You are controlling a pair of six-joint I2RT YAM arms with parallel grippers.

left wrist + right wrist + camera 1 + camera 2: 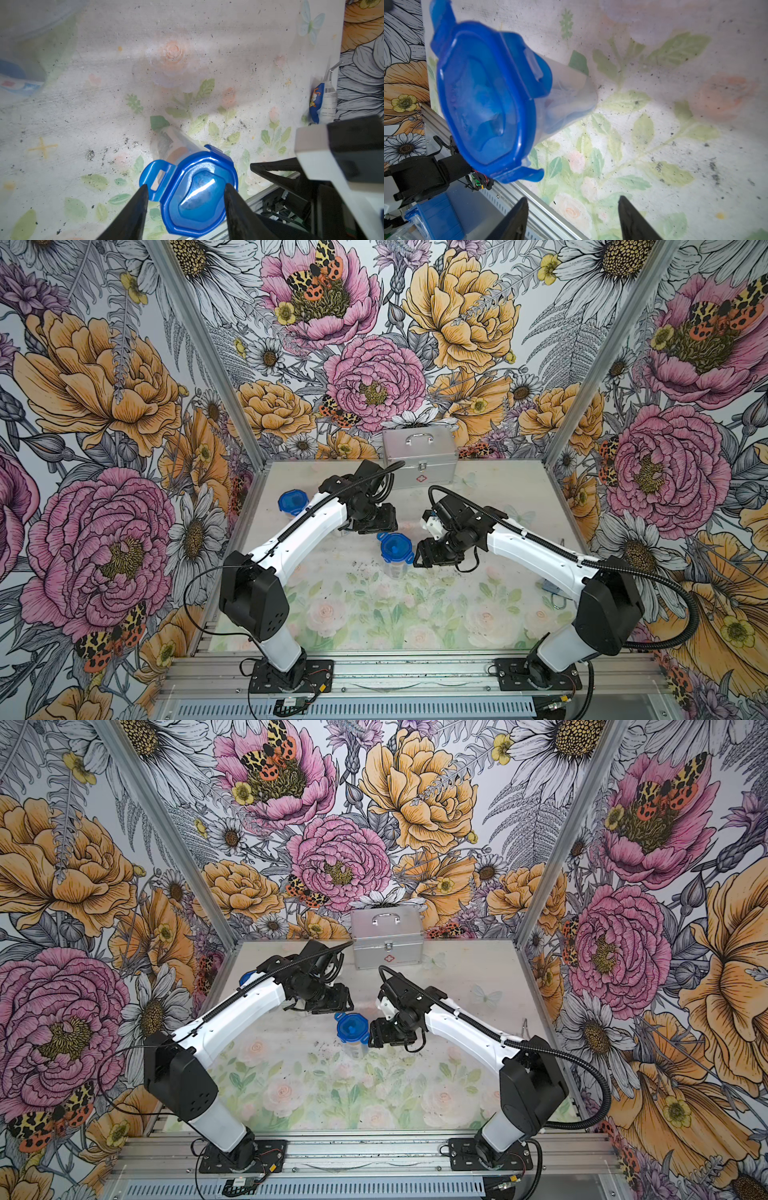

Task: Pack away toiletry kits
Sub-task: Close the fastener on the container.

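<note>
I have one toiletry kit cup (394, 568) standing upright at the middle of the worktop (415, 614) in both top views, its blue lid (395, 548) on top. What is inside is too blurred to name.

My left hand (186, 186) sits at the bottom of the left wrist frame. Its two dark fingers (133, 212) are parted to a middling width and the lid shows between the tips. I cannot tell whether they touch it. One lid tab (158, 180) sticks out sideways by the left fingertip.

My right hand (572, 198) is spread fairly wide and holds nothing. In the right wrist frame the cup fills the upper left, well clear of the fingertips.

A second cup with a blue lid (294, 502) stands left of centre in a top view, beside the left arm. The silver case (419, 458) is closed, above centre against the back wall.
</note>
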